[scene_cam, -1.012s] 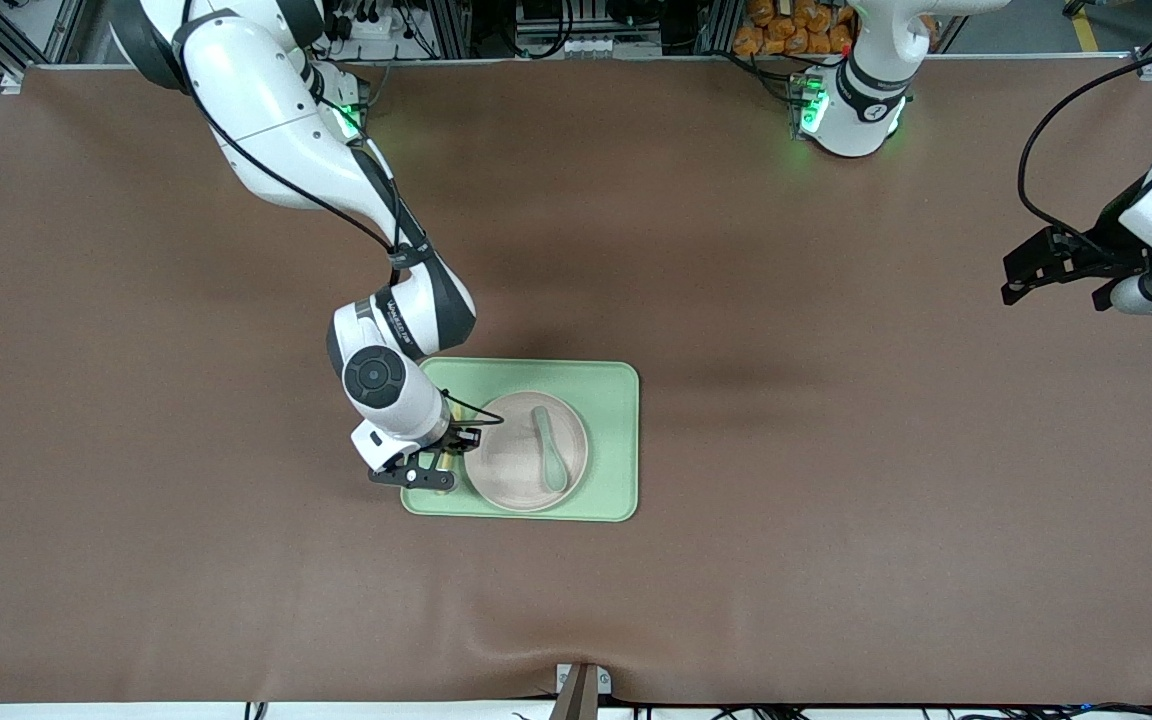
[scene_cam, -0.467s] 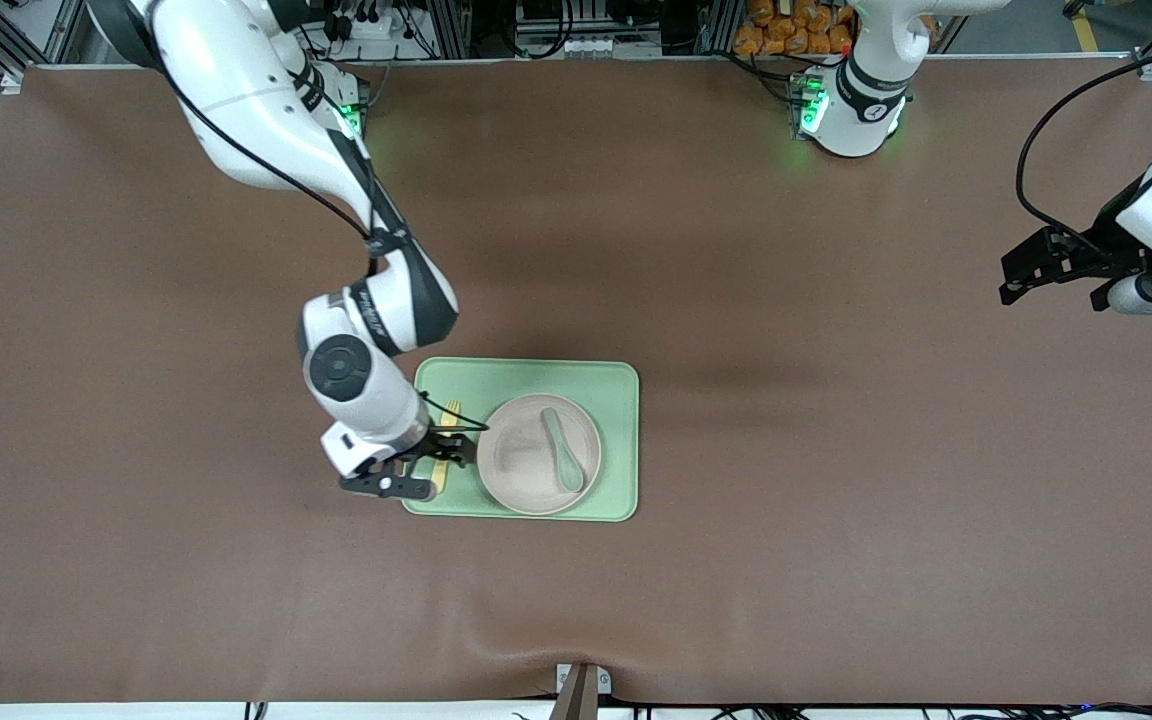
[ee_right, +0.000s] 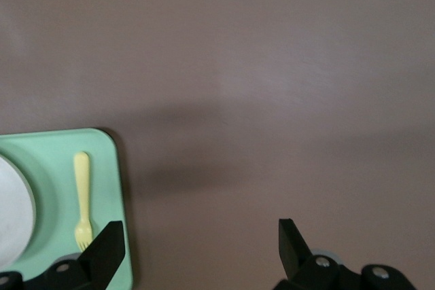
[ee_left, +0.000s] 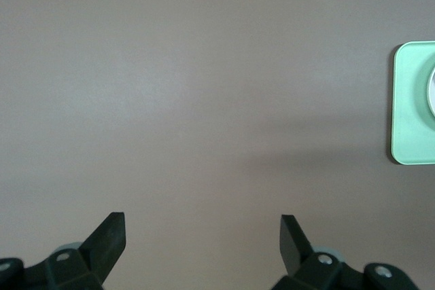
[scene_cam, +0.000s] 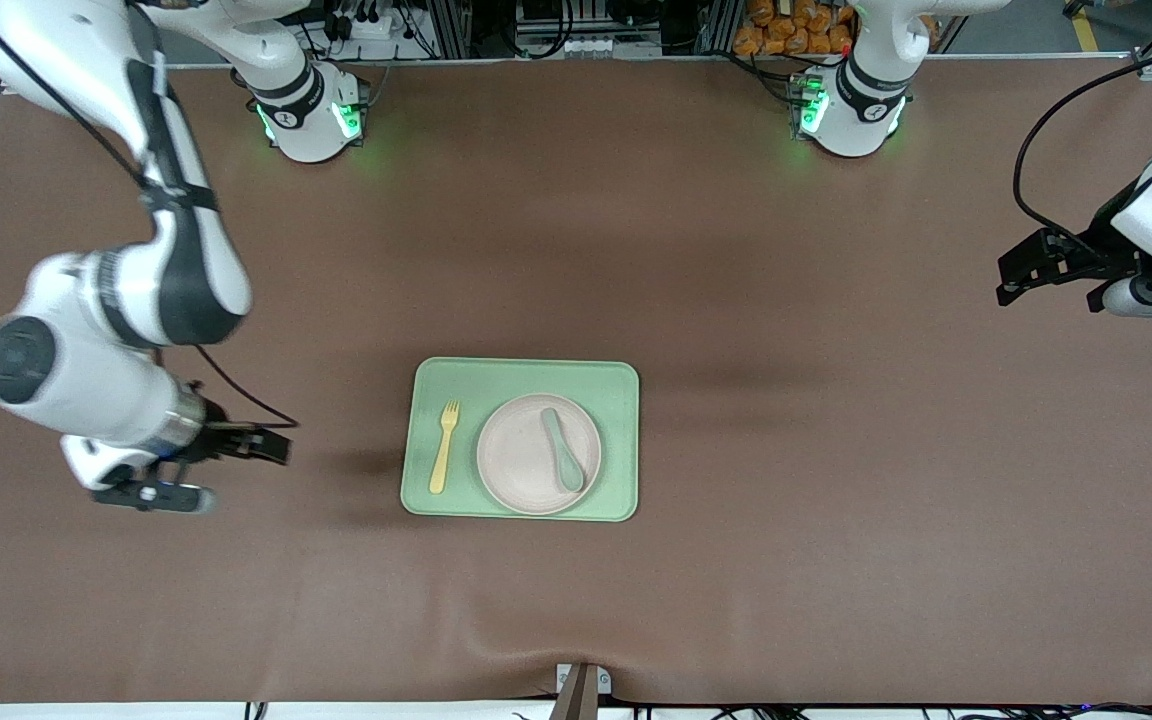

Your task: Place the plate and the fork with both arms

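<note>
Item, right gripper: we find its two black fingers spread wide with nothing between them, over bare brown table toward the right arm's end, well apart from the tray. In the front view this gripper hangs at the end of a white arm that reaches from the base at the top of that view. Item, left gripper: fingers likewise set wide and empty, over bare table toward the left arm's end; in the front view the left gripper sits near the edge of that view, its arm waiting. Item, fork: yellow, lying flat on the light-green tray, just beside the plate on the side toward the right arm, tines pointing away from the front camera. Item, plate: pale pink, round, resting on the tray, carrying a grey-green spoon. We note that the right wrist view shows the fork, a tray corner and a sliver of plate, yet not the spoon. The left wrist view shows only a tray edge and a trace of plate rim, no fork. Only the front view gives us tray, plate, fork and spoon together.
</note>
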Tool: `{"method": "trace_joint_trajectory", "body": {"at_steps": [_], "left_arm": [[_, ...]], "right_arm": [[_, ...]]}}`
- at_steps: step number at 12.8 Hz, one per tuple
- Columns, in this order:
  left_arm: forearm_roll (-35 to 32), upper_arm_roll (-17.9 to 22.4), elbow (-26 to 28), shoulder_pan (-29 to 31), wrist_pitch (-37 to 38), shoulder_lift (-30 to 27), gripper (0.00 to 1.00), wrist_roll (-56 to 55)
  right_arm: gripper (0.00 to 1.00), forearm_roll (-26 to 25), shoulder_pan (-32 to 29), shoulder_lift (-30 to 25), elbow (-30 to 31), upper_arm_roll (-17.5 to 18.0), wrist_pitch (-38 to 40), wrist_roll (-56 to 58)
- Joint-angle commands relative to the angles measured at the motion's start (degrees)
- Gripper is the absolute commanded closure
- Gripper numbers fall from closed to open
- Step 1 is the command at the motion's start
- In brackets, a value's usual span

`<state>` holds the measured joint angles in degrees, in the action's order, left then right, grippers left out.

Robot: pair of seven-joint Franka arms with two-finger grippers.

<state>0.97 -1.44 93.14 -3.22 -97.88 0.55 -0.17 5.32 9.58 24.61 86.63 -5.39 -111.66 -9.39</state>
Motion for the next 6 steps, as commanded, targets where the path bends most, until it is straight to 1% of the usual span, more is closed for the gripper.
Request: {"method": "trace_joint_trajectory", "body": {"at_steps": [1, 4, 6], "left_arm": [[-0.5, -0.1, -0.8, -0.4, 0.7, 0.2, 0.0, -0.8], [-0.5, -0.1, -1.0, -0.5, 0.8, 0.2, 0.0, -0.9], [-0.5, -0.1, -1.0, -0.4, 0.8, 0.2, 0.0, -0.8]], "right_arm": [[0.0, -0.7, -3.2, -8.7, 2.4, 1.3, 7.6, 3.6], [0.0, -0.7, -5.9, -17.0, 2.2, 0.9, 16.5, 8.4], [0.0, -0.7, -6.0, -20.8, 1.9, 0.7, 20.1, 9.4]]}}
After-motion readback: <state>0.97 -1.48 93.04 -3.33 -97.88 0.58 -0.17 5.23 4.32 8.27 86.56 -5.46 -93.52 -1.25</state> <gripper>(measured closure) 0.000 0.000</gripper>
